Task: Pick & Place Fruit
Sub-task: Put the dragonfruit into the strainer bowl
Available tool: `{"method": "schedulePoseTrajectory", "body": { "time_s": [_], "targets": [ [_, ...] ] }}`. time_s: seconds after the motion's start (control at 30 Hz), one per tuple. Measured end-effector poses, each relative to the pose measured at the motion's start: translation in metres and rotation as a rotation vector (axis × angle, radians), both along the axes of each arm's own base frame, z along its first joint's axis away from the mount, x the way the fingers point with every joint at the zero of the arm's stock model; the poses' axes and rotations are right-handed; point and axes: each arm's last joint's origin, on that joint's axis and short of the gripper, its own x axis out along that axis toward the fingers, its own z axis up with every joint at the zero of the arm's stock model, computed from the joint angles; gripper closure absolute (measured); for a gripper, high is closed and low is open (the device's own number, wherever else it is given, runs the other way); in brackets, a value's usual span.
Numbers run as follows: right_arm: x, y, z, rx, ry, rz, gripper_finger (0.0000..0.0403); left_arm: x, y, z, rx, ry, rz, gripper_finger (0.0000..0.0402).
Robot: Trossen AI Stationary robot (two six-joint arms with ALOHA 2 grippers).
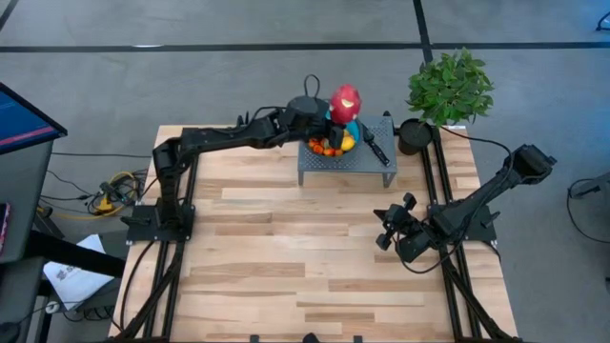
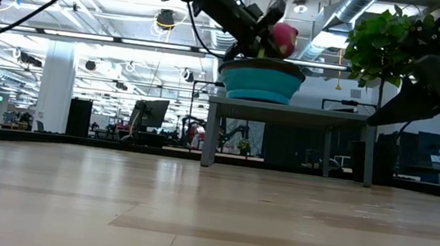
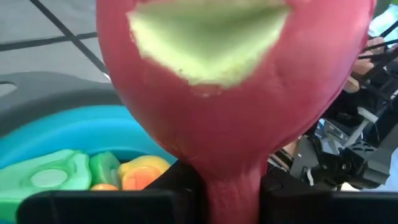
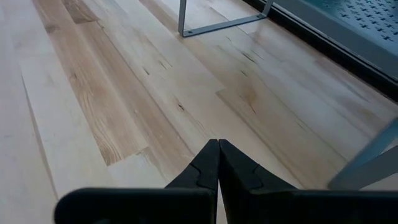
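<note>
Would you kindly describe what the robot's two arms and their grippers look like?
Both arms, the left arm and the right arm, are matte black, built of jointed segments on black frame bases, with black cables trailing nearby. The right gripper has two dark, tapering fingers with notched inner edges. No markings are visible.

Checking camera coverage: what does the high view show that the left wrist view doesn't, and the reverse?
High view only: the whole wooden table, the grey perforated stand, the potted plant, the knife, and the right pincer waiting shut over the table's right side.
Left wrist view only: the left pincer shut on the dragon fruit at its narrow end.
Both: the dragon fruit above the teal bowl of small fruits.
</note>
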Motion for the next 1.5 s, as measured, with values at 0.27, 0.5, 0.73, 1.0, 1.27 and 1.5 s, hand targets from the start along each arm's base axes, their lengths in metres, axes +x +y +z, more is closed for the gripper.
{"method": "schedulePoseTrajectory", "body": {
  "time_s": [0.27, 0.5, 0.73, 1.0, 1.27, 1.5],
  "targets": [
    [0.000, 0.000, 0.000, -0.002, 0.002, 0.000, 0.0403, -0.002, 0.000, 0.003, 0.010, -0.001, 0.022, 0.0312],
    [0.000, 0.000, 0.000, -0.002, 0.003, 0.000, 0.0403, -0.002, 0.000, 0.003, 0.010, -0.003, 0.022, 0.0283],
    [0.000, 0.000, 0.000, -0.002, 0.003, 0.000, 0.0403, -0.002, 0.000, 0.003, 0.010, -0.002, 0.023, 0.0275],
    [0.000, 0.000, 0.000, -0.002, 0.003, 0.001, 0.0403, -0.002, 0.000, 0.003, 0.009, -0.001, 0.023, 0.0296],
    [-0.001, 0.001, -0.002, 0.044, 0.037, 0.033, 0.0403, -0.021, -0.005, 0.018, -0.005, 0.074, -0.029, 0.0341],
    [0.000, 0.002, -0.002, 0.056, 0.046, 0.040, 0.0403, -0.055, -0.020, 0.056, -0.009, 0.099, -0.042, 0.0348]
  ]
}}
